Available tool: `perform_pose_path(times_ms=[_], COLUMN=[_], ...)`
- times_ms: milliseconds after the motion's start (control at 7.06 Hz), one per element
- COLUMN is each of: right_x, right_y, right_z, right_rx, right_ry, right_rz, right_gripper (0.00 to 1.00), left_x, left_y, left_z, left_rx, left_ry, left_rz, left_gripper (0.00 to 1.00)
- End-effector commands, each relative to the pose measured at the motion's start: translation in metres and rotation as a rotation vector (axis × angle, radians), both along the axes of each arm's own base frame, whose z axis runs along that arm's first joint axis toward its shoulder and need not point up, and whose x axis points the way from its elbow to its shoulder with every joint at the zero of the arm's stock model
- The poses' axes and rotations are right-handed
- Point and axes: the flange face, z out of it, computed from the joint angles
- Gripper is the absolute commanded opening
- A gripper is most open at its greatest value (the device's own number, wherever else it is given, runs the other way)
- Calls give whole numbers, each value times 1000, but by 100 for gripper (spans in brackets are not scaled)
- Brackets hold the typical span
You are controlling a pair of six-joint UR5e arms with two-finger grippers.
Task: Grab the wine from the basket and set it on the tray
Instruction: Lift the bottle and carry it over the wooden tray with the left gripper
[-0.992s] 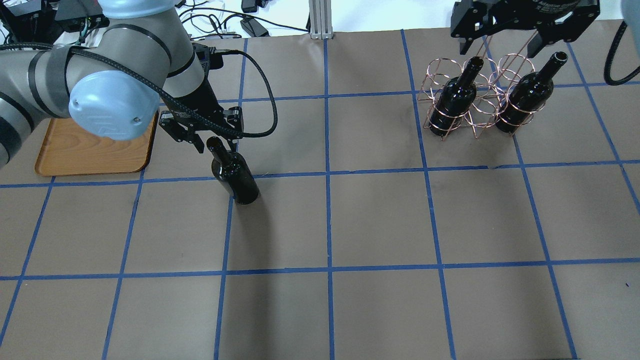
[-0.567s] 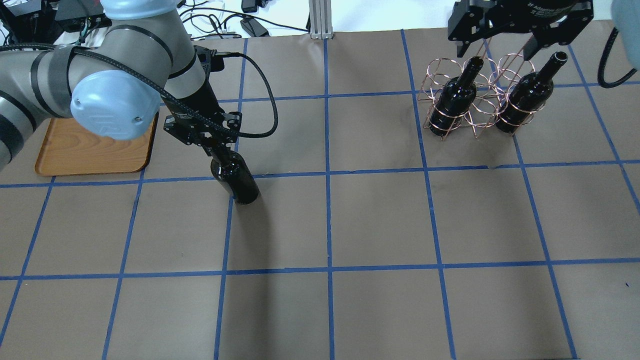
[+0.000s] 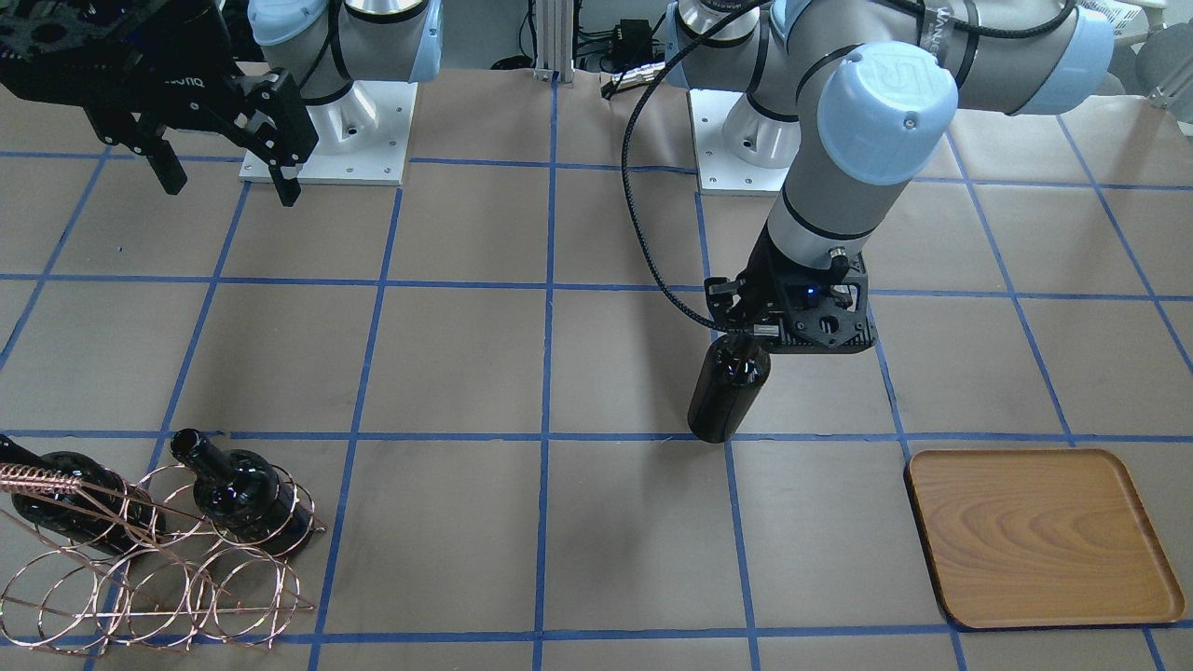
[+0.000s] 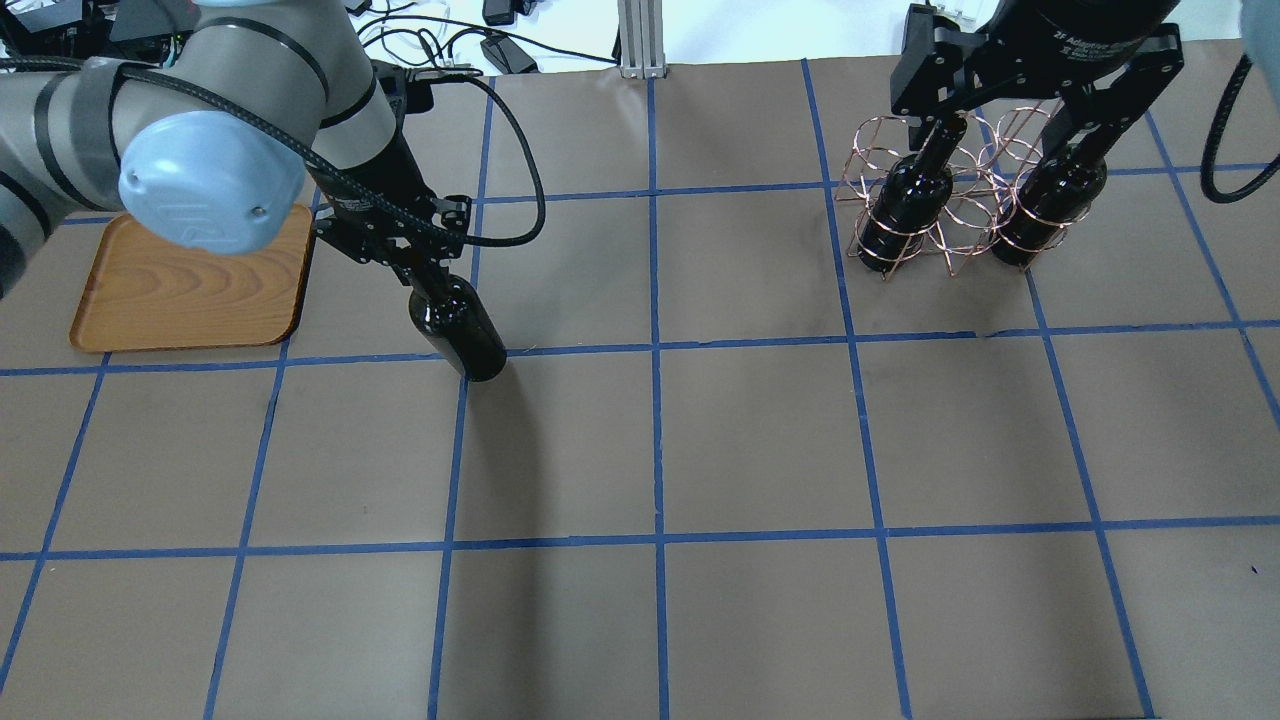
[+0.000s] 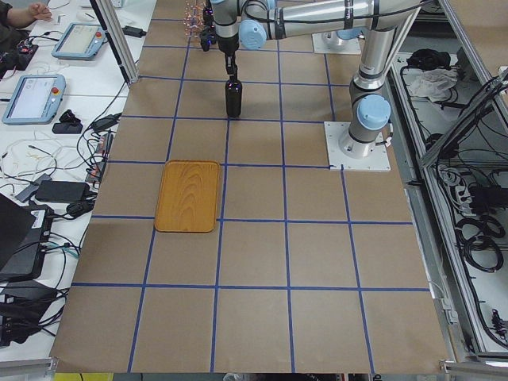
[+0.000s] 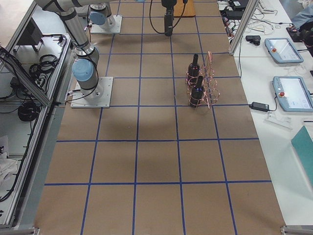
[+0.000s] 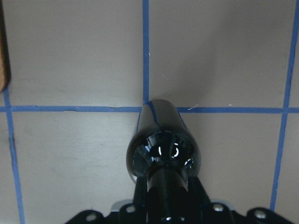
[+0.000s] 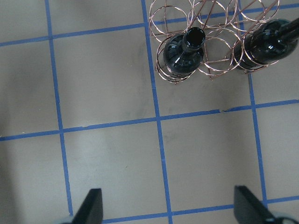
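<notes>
- Since 1 s ago, L gripper [image 4: 425, 277] has closed onto the neck of the wine [image 4: 462, 335], & the bottle has shifted twd the tray [image 4: 180, 300].
- L jaws pinch the neck; wine is upright over a blue tape [image 4: 560, 349] crossing, just beside the tray, not touching, well apart from the basket.
- Far right: basket [image 4: 955, 215] w/ 2 other bottles [image 8: 183, 52] upright in its loops.
- R gripper [image 3: 230, 186] hangs above the basket, jaws spread wide.

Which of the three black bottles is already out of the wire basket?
The wine held at its neck by the left gripper, near the tray; the other two bottles stand in the basket.
</notes>
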Motion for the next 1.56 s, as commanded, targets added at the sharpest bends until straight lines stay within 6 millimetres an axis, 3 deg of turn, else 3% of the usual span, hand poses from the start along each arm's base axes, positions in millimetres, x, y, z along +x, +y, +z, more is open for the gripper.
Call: perform_pose_path(times_ms=[0,283,567,992,1133,1417], right_x=[1,0,0,0,0,0], right_y=[1,4,4,4,4,4], right_z=[-1,-2,-3,-3,-3,-3], right_rx=[16,28,33,33,33,33], right_ry=[-6,4,8,8,9,7], right_rz=[9,26,44,46,49,49], right_gripper=[100,100,100,100,100,100], left_x=[45,140,242,349,373,385], left_y=[-31,-58,-79,-99,-102,-118], left_z=[48,63,63,36,21,-8], left_rx=[-58,-79,-82,-56,-42,-47], left_ry=[-34,-43,-47,-50,-39,-34], left_rz=[0,-64,-110,-146,-134,-129], left_gripper=[0,0,0,0,0,0])
